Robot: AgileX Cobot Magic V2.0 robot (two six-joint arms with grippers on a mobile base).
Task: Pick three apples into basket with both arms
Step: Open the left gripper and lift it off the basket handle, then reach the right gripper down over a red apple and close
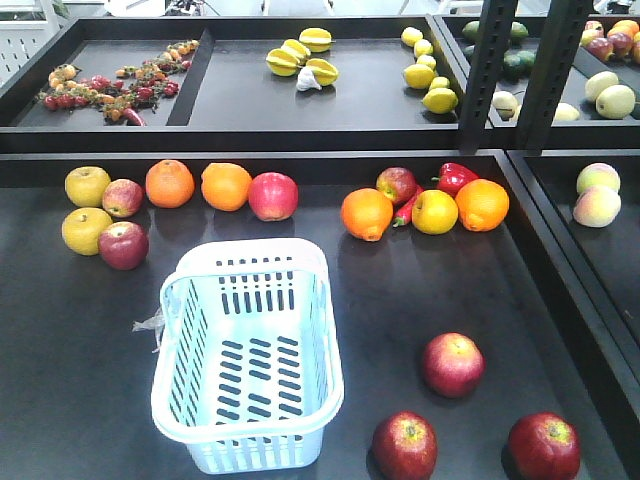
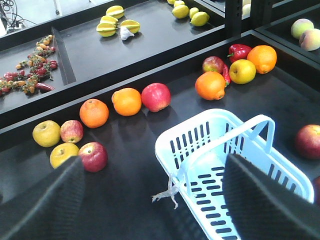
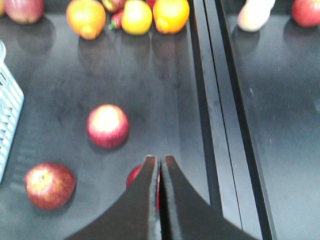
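Three dark red apples lie on the black table at the front right: one [image 1: 452, 364] nearest the basket, one [image 1: 404, 446] farther back and one [image 1: 544, 446] at the far right. The pale blue basket [image 1: 250, 360] stands empty to their left, its handle swung over the top. Neither arm shows in the front view. My left gripper [image 2: 155, 162] is open wide, held up short of the basket's left side [image 2: 172, 145]. My right gripper [image 3: 160, 159] is shut and empty, above one apple [image 3: 134, 175] that its fingers mostly hide. Two more apples [image 3: 107, 126] [image 3: 49, 185] lie to its left.
A row of oranges [image 1: 227, 186], yellow apples [image 1: 87, 185], a pink-red apple [image 1: 273, 196] and a red pepper [image 1: 455, 178] lines the back of the table. A raised divider [image 3: 210, 100] runs along the right. Dark posts [image 1: 490, 70] stand in front of the back shelf.
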